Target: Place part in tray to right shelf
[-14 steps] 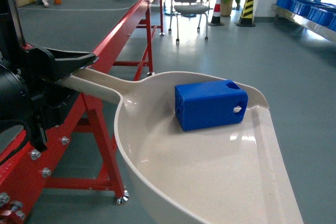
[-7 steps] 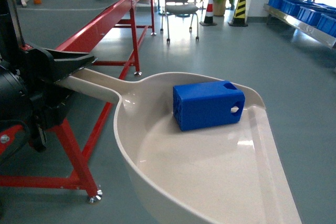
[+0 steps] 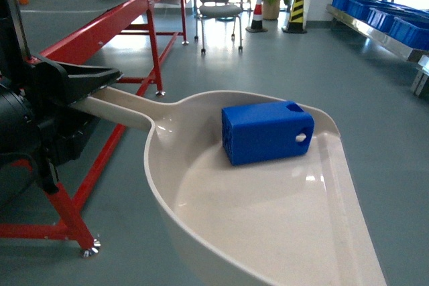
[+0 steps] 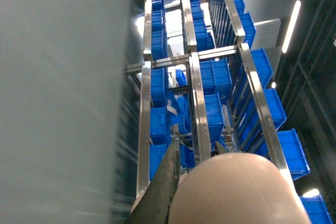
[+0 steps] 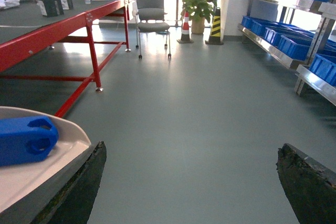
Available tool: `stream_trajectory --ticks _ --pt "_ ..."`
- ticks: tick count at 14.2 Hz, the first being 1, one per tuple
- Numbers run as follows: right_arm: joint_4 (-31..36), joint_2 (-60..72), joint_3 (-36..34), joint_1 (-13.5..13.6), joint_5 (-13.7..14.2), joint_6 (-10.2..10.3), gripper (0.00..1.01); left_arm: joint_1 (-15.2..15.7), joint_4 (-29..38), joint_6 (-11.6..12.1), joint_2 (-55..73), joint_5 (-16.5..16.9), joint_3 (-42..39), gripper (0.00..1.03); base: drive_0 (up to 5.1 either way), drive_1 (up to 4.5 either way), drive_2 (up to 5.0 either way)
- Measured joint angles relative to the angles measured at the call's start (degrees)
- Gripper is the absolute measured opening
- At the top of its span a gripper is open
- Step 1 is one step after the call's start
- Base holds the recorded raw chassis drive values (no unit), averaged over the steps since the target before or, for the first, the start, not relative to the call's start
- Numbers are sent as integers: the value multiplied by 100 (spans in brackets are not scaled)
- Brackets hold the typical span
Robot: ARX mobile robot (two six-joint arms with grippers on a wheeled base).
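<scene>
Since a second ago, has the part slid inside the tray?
No. The part sits at the same spot by the tray's back wall, near the handle end. Only the background shifted: the red table moved left, so the base is moving sideways to the right.

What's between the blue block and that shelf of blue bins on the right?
In the head view, only the tray's rim, then bare grey floor, separates the part from the right shelf.

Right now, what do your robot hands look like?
My left gripper is black, with flat, pointed fingers like a beak, on a chunky round black arm. My right gripper has two dark fingers with rough, worn-looking edges. I can't make out any markings or cables on them.
</scene>
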Motion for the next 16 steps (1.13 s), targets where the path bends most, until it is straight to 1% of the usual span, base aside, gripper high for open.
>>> stream_trajectory --ticks 8,10,11,12,16 --pt "9 0 0 0 -2 0 98 -17 -4 26 -9 55 0 14 491 -255 -255" --pt "-2 0 0 0 24 0 98 -28 17 9 -9 15 0 14 0 0 0" --pt "15 -2 0 0 31 0 98 -107 17 2 -9 133 0 14 0 0 0" --pt "13 -13 0 0 28 0 98 -22 11 13 -9 48 -7 14 1 418 -415" --pt "-7 0 0 0 26 0 98 -22 13 15 -9 50 -7 14 -11 405 -426"
